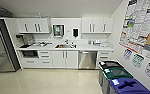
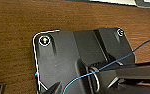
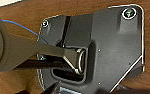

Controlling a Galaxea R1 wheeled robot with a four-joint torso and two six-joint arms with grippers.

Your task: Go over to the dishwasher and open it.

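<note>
Where the far counter ends on the right, the dishwasher sits closed under the worktop, its steel front beside white cabinet doors. One sink lies left of it. Three bins line the right wall, near. One refrigerator stands far left. Whether either gripper's fingers are spread, I cannot tell.

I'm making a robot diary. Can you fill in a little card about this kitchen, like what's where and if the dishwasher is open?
room: kitchenette with white cabinets
dishwasher: steel, under the counter, right of the sink
dishwasher door: shut
fridge: tall, steel, far left
bins: three in a row by the right wall, black, green and blue lids
wall on the right: posters
floor: shiny, pale
robot: some way back from the counter
</note>
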